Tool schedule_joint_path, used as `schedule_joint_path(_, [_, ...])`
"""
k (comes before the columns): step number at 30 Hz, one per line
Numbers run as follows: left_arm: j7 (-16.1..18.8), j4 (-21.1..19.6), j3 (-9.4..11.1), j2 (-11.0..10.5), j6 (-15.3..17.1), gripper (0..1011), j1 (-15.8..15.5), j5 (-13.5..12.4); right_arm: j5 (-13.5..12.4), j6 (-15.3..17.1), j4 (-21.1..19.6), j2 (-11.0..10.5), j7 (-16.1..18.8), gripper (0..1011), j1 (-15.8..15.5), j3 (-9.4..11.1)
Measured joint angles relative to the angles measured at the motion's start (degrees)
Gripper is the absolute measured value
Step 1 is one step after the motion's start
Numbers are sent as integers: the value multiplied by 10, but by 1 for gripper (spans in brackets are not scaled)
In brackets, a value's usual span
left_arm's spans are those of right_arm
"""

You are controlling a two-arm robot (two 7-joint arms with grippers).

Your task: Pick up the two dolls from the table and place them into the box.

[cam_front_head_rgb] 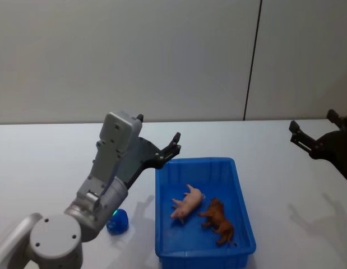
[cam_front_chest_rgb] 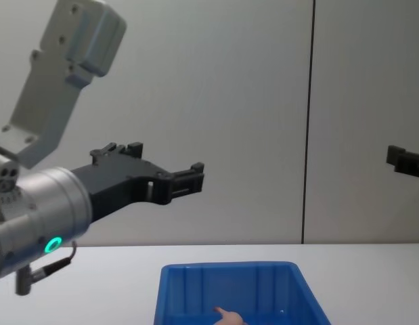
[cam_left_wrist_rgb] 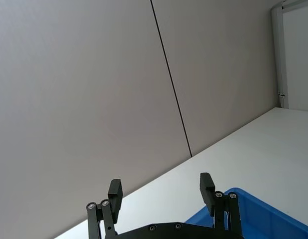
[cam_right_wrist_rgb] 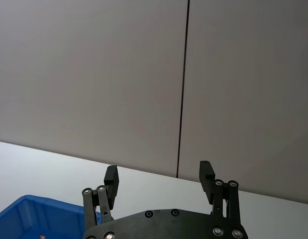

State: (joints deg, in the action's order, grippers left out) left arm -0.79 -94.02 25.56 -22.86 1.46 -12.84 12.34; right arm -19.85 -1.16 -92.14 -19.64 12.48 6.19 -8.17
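Observation:
The blue box (cam_front_head_rgb: 240,190) stands on the white table (cam_front_head_rgb: 50,151) in front of me. Both dolls lie inside it: the pale pink one (cam_front_head_rgb: 188,203) at the middle, the reddish-brown one (cam_front_head_rgb: 220,220) to its right, nearer me. The pink doll's tip (cam_front_chest_rgb: 226,315) shows in the chest view, inside the box (cam_front_chest_rgb: 229,271). My left gripper (cam_front_head_rgb: 158,129) hangs open and holds nothing, raised above the box's far left corner (cam_left_wrist_rgb: 263,214). My right gripper (cam_front_head_rgb: 313,120) is open too, raised well to the right of the box (cam_right_wrist_rgb: 29,216).
A small blue shape (cam_front_head_rgb: 117,220) lies by the box's left side, under my left forearm. A grey wall with a dark vertical seam (cam_front_head_rgb: 251,61) stands behind the table. Bare tabletop stretches to the left and right of the box.

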Motion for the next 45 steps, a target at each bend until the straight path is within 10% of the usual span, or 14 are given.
schedule_joint_path(27, [80,-156,-34,-146,122,1000,161,136,1,-24,-8,-4,-21,1001,-15,3])
schedule_joint_path(45, [67,-150,-39,-161,178,1000,188,171,1,-27,-8,-4,-22,1001,-17,4])
